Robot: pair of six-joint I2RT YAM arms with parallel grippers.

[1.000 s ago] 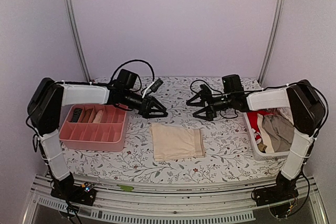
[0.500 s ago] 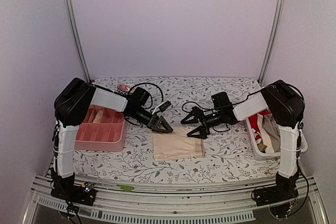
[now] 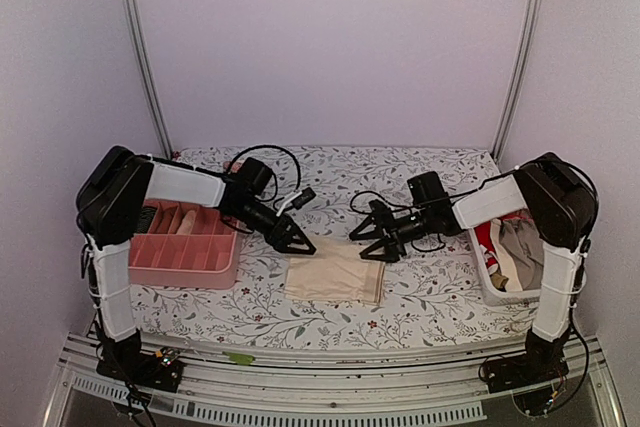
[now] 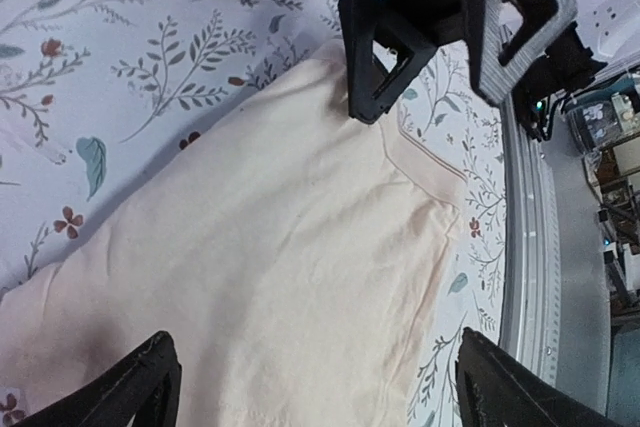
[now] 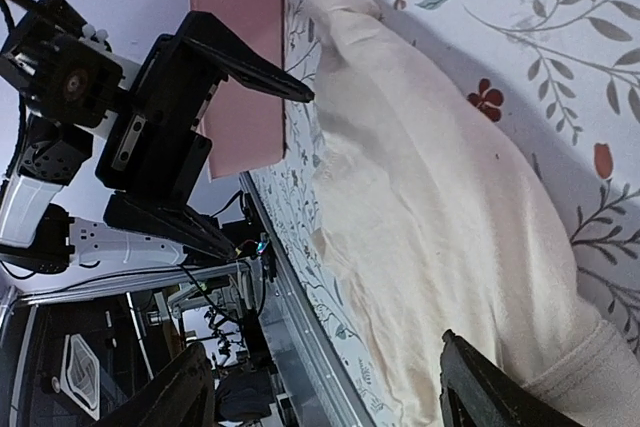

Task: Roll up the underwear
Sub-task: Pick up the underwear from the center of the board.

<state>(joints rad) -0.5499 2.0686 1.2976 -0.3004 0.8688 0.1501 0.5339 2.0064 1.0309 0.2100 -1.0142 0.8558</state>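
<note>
One cream underwear point(image 3: 335, 280) lies flat on the flowered tablecloth at centre front. My left gripper point(image 3: 298, 242) is low over its far left corner and my right gripper point(image 3: 372, 245) over its far right corner. Both are open. In the left wrist view the underwear point(image 4: 280, 277) fills the space under my left gripper point(image 4: 320, 387), with the right gripper point(image 4: 440, 57) facing it across the cloth. In the right wrist view the cloth point(image 5: 440, 247) runs between the wide jaws of my right gripper point(image 5: 330, 392), its hem by the right finger. Nothing is gripped.
A pink divided tray point(image 3: 185, 252) stands left of the cloth, with rolled beige pieces point(image 3: 185, 222) in its back compartments. It also shows in the right wrist view point(image 5: 240, 67). A white basket point(image 3: 500, 292) of mixed clothes point(image 3: 525, 247) sits at the right edge. Black cables trail behind both grippers.
Both grippers came down low over the cloth's far edge. The right jaws have narrowed a little. The cloth has shifted slightly left.
</note>
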